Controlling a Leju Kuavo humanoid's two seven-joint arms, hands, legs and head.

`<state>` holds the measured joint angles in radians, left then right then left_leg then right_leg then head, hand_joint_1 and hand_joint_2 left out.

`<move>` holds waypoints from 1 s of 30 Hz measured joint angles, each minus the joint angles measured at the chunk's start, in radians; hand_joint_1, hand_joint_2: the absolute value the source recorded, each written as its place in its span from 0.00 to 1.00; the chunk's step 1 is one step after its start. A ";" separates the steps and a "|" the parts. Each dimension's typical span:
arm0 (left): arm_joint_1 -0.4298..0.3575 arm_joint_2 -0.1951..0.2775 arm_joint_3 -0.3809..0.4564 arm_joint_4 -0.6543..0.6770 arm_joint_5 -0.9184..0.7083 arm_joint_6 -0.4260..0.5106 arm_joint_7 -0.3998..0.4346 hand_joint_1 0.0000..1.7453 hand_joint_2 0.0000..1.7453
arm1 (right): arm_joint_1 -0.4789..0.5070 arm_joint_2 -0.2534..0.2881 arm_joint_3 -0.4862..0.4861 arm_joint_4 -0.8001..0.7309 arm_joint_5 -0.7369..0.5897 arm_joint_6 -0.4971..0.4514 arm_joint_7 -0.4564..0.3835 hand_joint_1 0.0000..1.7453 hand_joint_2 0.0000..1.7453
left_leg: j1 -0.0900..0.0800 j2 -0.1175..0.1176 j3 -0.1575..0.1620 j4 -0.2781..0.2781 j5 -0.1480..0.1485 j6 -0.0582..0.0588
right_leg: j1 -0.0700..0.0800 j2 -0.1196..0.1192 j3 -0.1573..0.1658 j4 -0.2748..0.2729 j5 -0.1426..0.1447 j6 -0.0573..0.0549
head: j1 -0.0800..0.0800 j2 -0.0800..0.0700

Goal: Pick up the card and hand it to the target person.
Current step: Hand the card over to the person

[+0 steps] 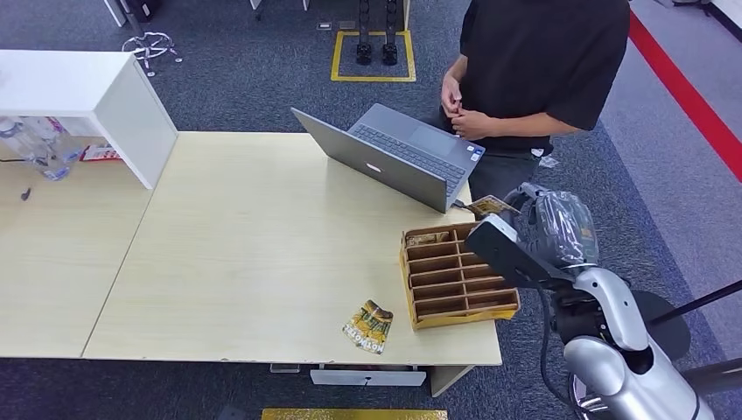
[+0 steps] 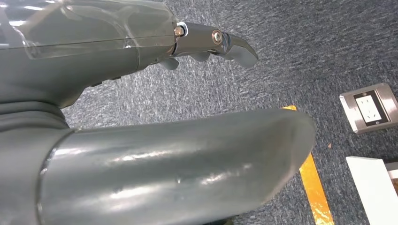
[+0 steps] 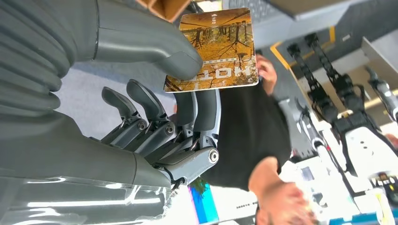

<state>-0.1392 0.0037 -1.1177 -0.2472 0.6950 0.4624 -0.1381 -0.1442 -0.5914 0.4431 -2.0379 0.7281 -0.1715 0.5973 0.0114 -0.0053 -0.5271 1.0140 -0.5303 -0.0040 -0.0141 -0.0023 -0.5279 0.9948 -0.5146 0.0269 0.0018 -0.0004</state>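
Observation:
My right hand (image 3: 159,89) pinches a yellow-brown hotel card (image 3: 218,47) between its thumb and fingers. In the head view that right hand (image 1: 551,223) is raised at the table's right edge, the card (image 1: 490,206) sticking out towards the laptop. A person in a black shirt (image 1: 534,61) sits behind the table, both hands held together at the waist. The same person (image 3: 253,136) is seen beyond the card in the right wrist view. My left hand (image 2: 206,44) hangs over grey carpet, holding nothing, fingers open.
A wooden slotted card box (image 1: 455,276) sits by the table's right edge, with cards in its far slot. Another card (image 1: 368,326) lies near the front edge. An open grey laptop (image 1: 394,156) stands in front of the person. A white shelf (image 1: 96,96) is far left.

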 joint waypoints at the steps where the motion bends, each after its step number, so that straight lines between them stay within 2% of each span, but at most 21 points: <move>1: 0.000 0.000 0.000 0.000 -0.002 0.000 0.001 0.00 0.00 | -0.004 -0.004 -0.004 -0.003 0.007 0.001 0.001 0.87 1.00 | 0.000 0.000 0.000 0.000 0.000 0.000 | 0.000 0.000 0.000 0.000 0.000 0.000 | 0.000 0.000; 4: -0.002 0.000 0.000 0.000 -0.013 -0.002 0.007 0.00 0.00 | -0.024 -0.015 -0.013 -0.004 0.036 0.007 0.005 0.92 1.00 | 0.000 0.000 0.000 0.000 0.000 0.000 | 0.000 0.000 0.000 0.000 0.000 0.000 | 0.000 0.000; 16: -0.019 0.000 0.000 0.000 -0.046 -0.019 0.031 0.00 0.00 | -0.081 -0.040 -0.064 0.041 0.222 -0.042 -0.006 0.82 1.00 | 0.000 0.000 0.000 0.000 0.000 0.000 | 0.000 0.000 0.000 0.000 0.000 0.000 | 0.000 0.000; 24: -0.028 -0.002 0.000 0.000 -0.056 -0.024 0.044 0.00 0.00 | -0.097 -0.054 -0.079 0.098 0.336 0.004 -0.003 0.85 1.00 | 0.000 0.000 0.000 0.000 0.000 0.000 | 0.000 0.000 0.000 0.000 0.000 0.000 | 0.000 0.000; 30: -0.034 -0.003 0.000 0.000 -0.060 -0.024 0.045 0.00 0.00 | -0.097 -0.055 -0.079 0.150 0.353 0.017 -0.003 0.84 1.00 | 0.000 0.000 0.000 0.000 0.000 0.000 | 0.000 0.000 0.000 0.000 0.000 0.000 | 0.000 0.000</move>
<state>-0.1732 0.0004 -1.1181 -0.2472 0.6345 0.4387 -0.0931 -0.2412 -0.6466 0.3639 -1.8884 1.0809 -0.1549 0.5940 0.0114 -0.0054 -0.5272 1.0141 -0.5303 -0.0040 -0.0140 -0.0024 -0.5280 0.9948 -0.5146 0.0269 0.0018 -0.0004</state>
